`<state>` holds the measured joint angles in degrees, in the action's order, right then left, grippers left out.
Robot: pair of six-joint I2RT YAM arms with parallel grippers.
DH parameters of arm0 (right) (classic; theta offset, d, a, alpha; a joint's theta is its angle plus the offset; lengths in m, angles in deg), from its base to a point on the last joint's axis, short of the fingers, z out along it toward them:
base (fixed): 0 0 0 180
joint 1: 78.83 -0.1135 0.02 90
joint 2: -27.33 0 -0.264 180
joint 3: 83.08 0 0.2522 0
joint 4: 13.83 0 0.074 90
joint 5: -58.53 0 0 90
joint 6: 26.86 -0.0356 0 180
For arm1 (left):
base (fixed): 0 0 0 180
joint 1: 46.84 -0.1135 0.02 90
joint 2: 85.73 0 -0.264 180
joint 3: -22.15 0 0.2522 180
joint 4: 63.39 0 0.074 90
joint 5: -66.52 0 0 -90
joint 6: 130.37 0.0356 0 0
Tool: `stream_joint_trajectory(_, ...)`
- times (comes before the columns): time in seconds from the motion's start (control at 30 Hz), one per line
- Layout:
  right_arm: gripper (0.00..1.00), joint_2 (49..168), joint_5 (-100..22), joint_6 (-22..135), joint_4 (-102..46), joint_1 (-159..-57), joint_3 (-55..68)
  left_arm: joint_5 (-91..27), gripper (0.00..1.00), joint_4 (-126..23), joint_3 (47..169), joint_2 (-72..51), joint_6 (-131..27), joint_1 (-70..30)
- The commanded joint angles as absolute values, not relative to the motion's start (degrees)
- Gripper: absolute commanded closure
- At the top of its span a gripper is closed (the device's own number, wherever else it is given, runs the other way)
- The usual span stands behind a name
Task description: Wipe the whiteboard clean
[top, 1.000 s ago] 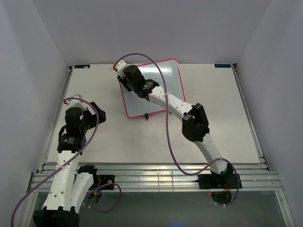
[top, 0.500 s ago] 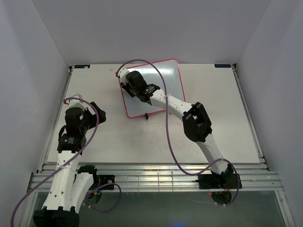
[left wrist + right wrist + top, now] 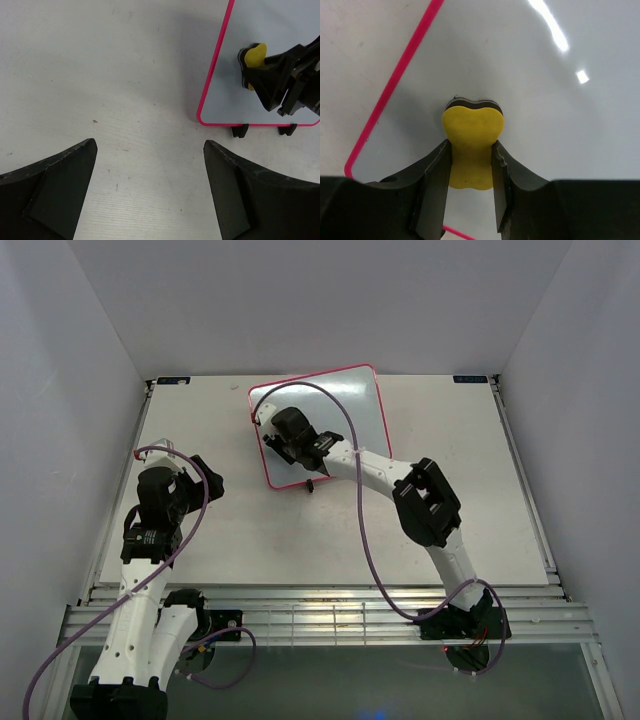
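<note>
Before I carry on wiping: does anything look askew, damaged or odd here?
Only the whiteboard: it sits skewed to the table edges. The right hand grips the yellow eraser squarely, near the board's pink frame. No damage or spill shows.

whiteboard point(image 3: 240, 65): cut off at top and right in my left wrist view
eraser point(image 3: 472, 125): lower end hidden between right gripper point(image 3: 470, 155) fingers
stand point(image 3: 241, 131): I see only two feet

open table point(image 3: 230, 530) left of the whiteboard point(image 3: 345, 405); right arm point(image 3: 375, 472) crosses it.
</note>
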<state>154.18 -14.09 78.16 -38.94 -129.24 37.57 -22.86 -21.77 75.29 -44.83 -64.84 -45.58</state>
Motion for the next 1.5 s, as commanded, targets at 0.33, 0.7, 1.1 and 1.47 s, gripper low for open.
stream_joint_trajectory(0.33,0.8,128.8,-23.5,59.4,-42.1,-115.2,18.4,-21.4,0.02,-21.9,76.2,-45.9,-66.2,-45.3)
stream_joint_trajectory(0.7,0.75,127.2,-35.1,53.5,-53.5,-83.1,6.2,-22.3,0.02,-21.9,76.3,-45.2,-65.8,-45.3)
stream_joint_trajectory(1.1,0.55,142.8,-30.0,59.4,-59.4,-80.6,17.2,-22.4,0.02,-21.9,76.2,-46.1,-65.1,-45.2)
stream_joint_trajectory(1.47,0.36,138.3,-28.9,58.9,-62.2,-81.4,17.1,-22.4,0.02,-22.2,76.4,-44.4,-64.5,-45.2)
